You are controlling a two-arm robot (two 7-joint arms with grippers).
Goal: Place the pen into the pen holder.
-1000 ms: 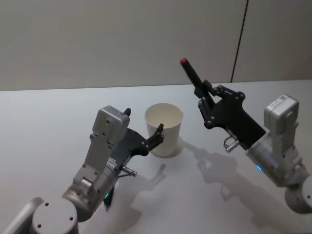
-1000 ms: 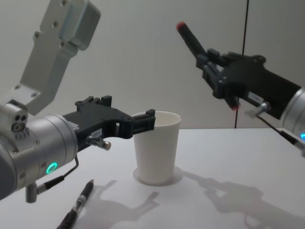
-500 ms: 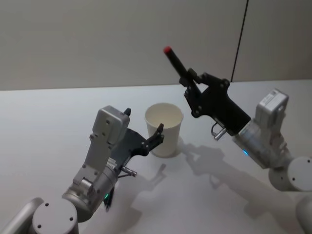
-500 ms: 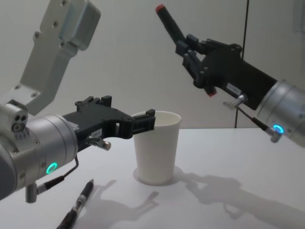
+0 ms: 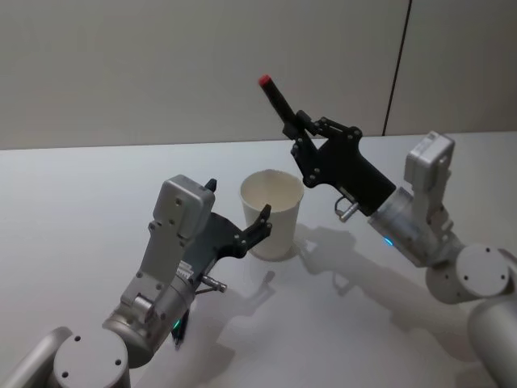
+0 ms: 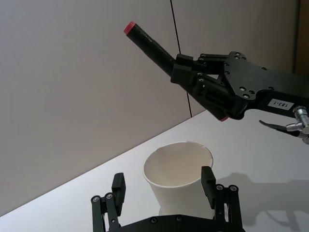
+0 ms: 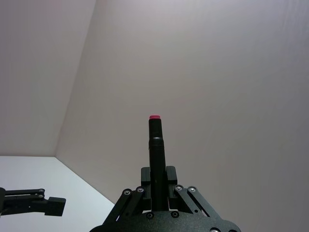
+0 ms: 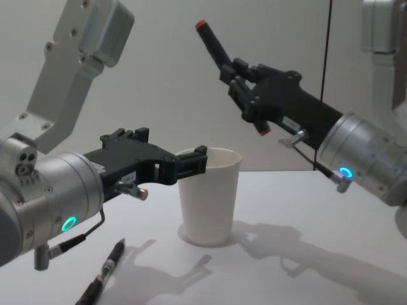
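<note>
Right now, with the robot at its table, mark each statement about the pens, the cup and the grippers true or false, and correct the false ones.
1. The right gripper is shut on the pen. True.
2. The pen sits inside the pen holder. False: it is held tilted in the air, above the holder and toward the robot's right.
3. The pen holder lies tipped on its side. False: it stands upright on the table.
4. The left gripper is open, with one finger on each side of the pen holder. True.
5. A second pen lies on the table near the left arm. True.
</note>
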